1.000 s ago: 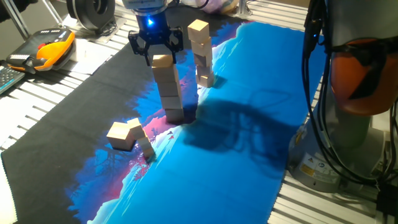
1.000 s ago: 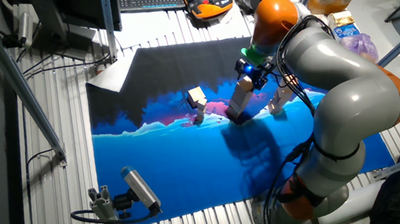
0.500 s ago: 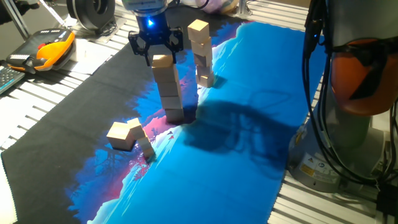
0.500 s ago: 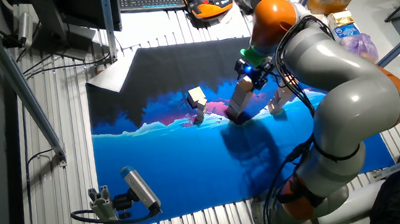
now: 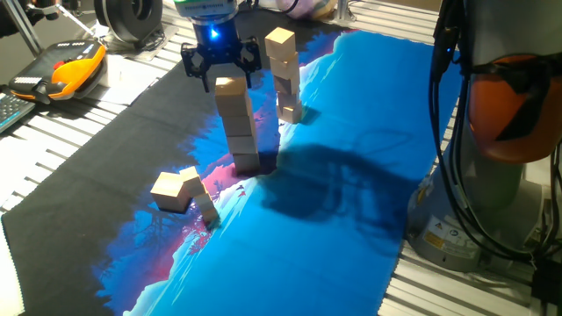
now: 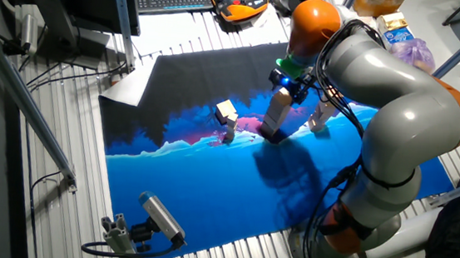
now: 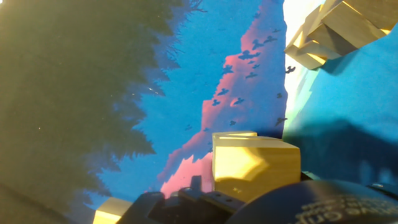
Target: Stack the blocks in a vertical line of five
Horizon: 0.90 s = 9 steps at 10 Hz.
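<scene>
- Gripper (image 5: 220, 68) hangs straight over the nearer stack of blocks (image 5: 238, 123), its black fingers (image 5: 195, 61) spread apart to either side and just above the top cube (image 5: 230, 88); nothing is held between them, and they do not appear to touch it.
- That nearer stack rises as a slightly uneven column of light-tan wooden cubes from the pink-and-blue part of the printed mat (image 5: 334, 202); its exact count is hard to read.
- A second stack of blocks (image 5: 284, 75) stands just behind it, close by but apart, its uppermost cube twisted a little against the ones below.
- A pair of loose blocks (image 5: 176, 190) lies on the mat well to the front, touching each other, with a smaller tilted piece beside them.
- From the hand view, the top cube (image 7: 253, 167) fills the lower middle of the frame directly beneath the gripper body, and the second stack (image 7: 333, 28) shows in the upper right corner.
- In the other fixed view, the gripper (image 6: 287, 82) sits on top of the column (image 6: 276, 116), with the grey-and-orange arm (image 6: 383, 92) arching over the mat.
- An orange-and-black handheld device (image 5: 61, 72) rests on the slatted table (image 5: 53, 149) off the mat's far corner.
</scene>
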Available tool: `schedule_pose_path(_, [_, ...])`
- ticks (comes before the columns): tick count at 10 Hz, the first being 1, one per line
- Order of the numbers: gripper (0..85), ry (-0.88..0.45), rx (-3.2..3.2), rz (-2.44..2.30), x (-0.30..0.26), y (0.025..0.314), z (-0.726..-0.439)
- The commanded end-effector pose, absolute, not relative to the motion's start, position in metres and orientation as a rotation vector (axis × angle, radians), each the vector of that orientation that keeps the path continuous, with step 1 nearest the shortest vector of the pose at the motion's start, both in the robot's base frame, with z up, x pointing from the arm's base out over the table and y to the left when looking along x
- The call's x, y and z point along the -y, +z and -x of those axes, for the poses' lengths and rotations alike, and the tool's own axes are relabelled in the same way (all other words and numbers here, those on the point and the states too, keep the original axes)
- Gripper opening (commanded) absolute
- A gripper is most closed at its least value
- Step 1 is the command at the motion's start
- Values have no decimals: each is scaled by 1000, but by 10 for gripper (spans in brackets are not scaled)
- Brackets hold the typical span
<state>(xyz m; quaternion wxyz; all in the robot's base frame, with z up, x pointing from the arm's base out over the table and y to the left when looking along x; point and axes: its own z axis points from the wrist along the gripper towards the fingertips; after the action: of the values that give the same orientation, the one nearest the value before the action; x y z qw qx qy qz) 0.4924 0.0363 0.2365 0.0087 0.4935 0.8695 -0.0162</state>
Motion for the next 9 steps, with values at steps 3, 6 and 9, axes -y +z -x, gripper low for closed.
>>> schedule_pose_path(3, [850,-58,-2714,-1545,-36,237,-492])
schedule_pose_path(6, [850,-58,-2726,-1588,-38,246,-493])
schedule_pose_path(9, [850,-54,-2725,-1610,-41,264,-492])
